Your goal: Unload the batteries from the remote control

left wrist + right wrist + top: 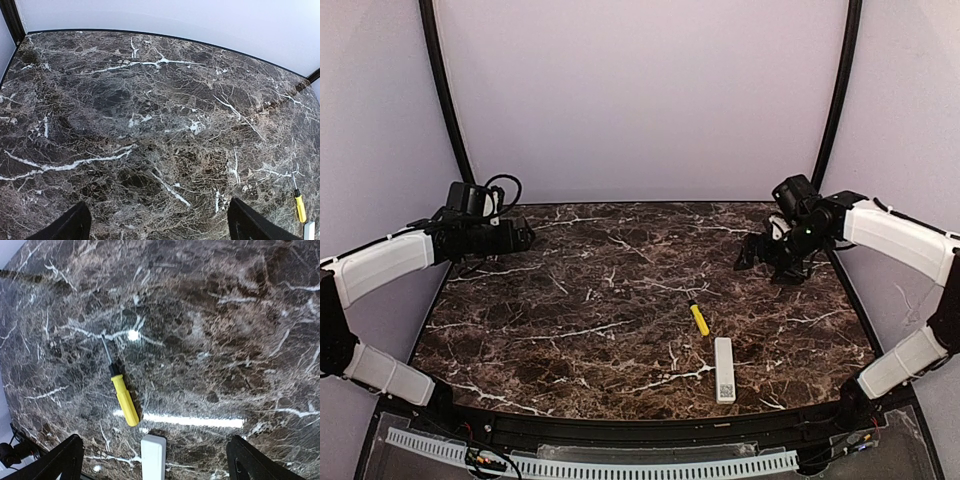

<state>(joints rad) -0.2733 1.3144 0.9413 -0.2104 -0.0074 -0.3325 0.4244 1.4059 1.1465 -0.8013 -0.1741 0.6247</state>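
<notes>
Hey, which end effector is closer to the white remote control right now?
Right. The right end effector hovers beyond the remote control on the table's right side; the left end effector sits far across at the left edge.

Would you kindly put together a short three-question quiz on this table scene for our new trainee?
1. True or false: the remote lies closer to the near edge of the table than the screwdriver does.
2. The screwdriver's handle is: A. red B. yellow C. green
3. Short answer: are any batteries lying loose on the table?

Key: 1 true; 2 B; 3 no, none is in view.
</notes>
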